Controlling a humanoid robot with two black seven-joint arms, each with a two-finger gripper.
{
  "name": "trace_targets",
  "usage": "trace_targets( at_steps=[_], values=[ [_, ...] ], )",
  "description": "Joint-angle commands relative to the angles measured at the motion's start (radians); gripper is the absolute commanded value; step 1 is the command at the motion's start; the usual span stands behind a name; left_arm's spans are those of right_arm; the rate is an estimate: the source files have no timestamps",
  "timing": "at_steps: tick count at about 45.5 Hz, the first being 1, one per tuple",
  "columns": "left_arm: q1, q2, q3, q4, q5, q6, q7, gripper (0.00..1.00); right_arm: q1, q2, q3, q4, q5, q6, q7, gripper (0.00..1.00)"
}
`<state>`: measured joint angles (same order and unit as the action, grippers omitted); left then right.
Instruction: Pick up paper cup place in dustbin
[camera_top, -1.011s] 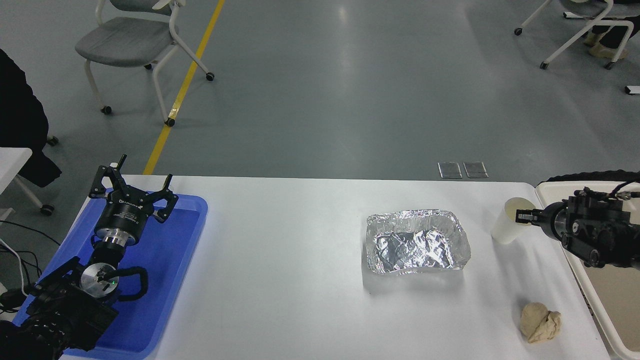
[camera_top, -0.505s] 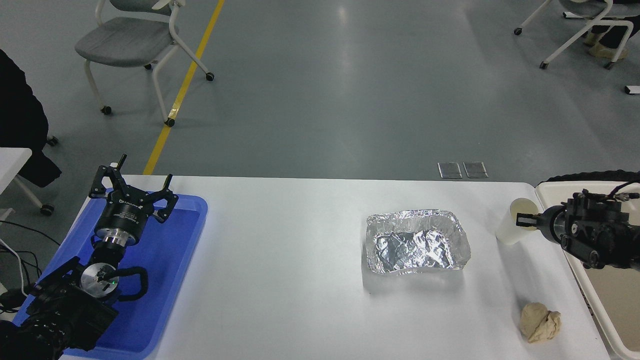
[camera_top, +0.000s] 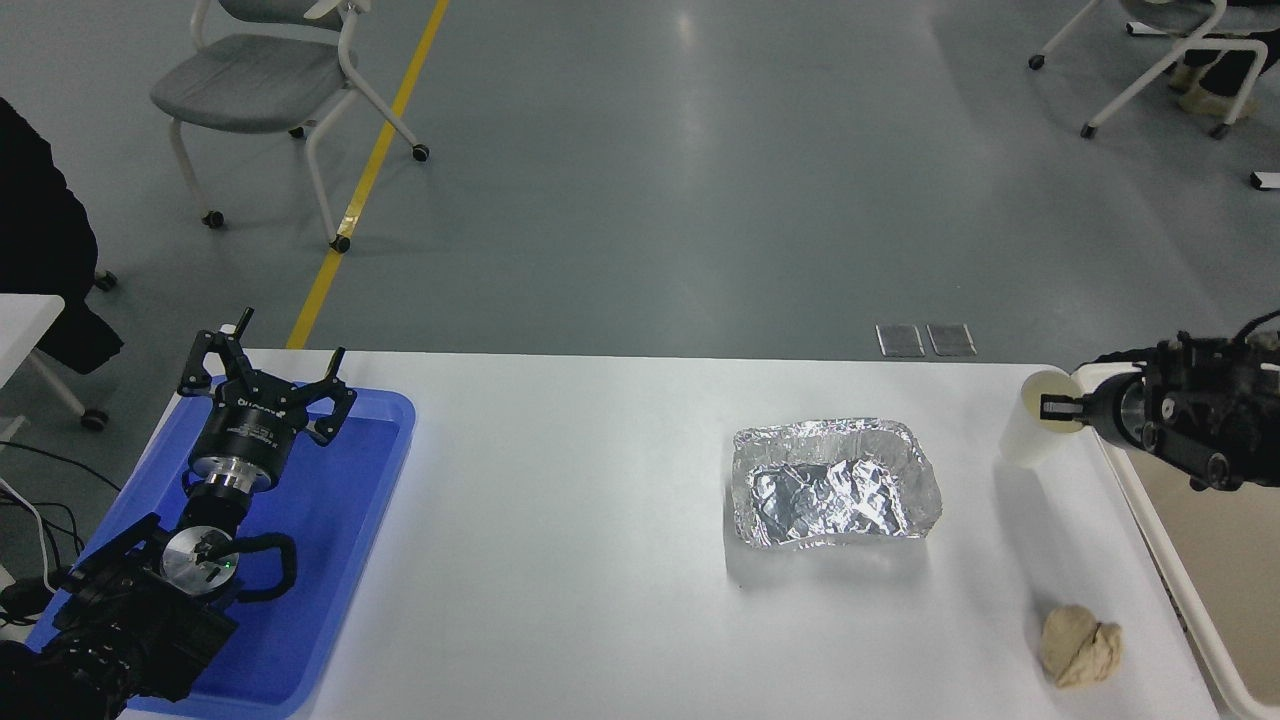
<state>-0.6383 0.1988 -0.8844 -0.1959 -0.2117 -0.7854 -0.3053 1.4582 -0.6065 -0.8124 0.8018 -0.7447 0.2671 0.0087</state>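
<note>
**Paper cup pinched at its rim beside the dustbin**

At the right edge of the frame, the paper cup (camera_top: 1038, 420) is seen gripped by the right gripper (camera_top: 1062, 409), which enters from the right side. The black fingers are pressed onto the cup's rim, one finger lying across the cream inside of the mouth. The cup is held roughly upright, with a slight lean, at the right end of the white table (camera_top: 600, 560). Its base is lifted clear of the tabletop. Just to the right of the cup, the rounded rim of the cream-white dustbin (camera_top: 1160, 560) is seen running down the right side of the frame; the gripper's body is positioned over the bin's upper corner, while the cup itself lies just left of the rim.

Right of centre, a crumpled silver foil tray (camera_top: 835, 492) is set on the table, well apart from the cup. In the lower right, a beige dough-like lump (camera_top: 1080, 645) is placed near the table's edge, close to the bin.

In the lower left of the frame, the left gripper (camera_top: 268, 375) is parked over a flat blue tray (camera_top: 340, 520), its fingers spread wide and holding nothing.

Beyond the table, a grey floor is seen, with a yellow line (camera_top: 370, 170) and a wheeled chair (camera_top: 270, 90) in the upper left.
</note>
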Motion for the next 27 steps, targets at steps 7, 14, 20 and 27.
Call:
trace_targets(
  at_steps=[7, 14, 20, 27],
  values=[
    [0.002, 0.002, -0.001, 0.001, 0.0, 0.0, 0.0, 1.0, 0.592, -0.087, -0.272, 0.309, 0.007, 0.27, 0.0, 0.0],
    [0.003, 0.002, -0.001, -0.002, 0.0, 0.0, 0.0, 1.0, 0.715, -0.081, -0.309, 0.32, 0.011, 0.354, -0.001, 0.0],
    [0.003, 0.002, -0.002, -0.002, 0.0, 0.0, 0.0, 1.0, 0.751, -0.081, -0.312, 0.32, 0.01, 0.397, -0.001, 0.0],
    [0.003, 0.002, -0.002, 0.001, 0.0, 0.0, 0.0, 1.0, 0.755, -0.079, -0.312, 0.32, 0.011, 0.405, -0.003, 0.0]
  ],
)
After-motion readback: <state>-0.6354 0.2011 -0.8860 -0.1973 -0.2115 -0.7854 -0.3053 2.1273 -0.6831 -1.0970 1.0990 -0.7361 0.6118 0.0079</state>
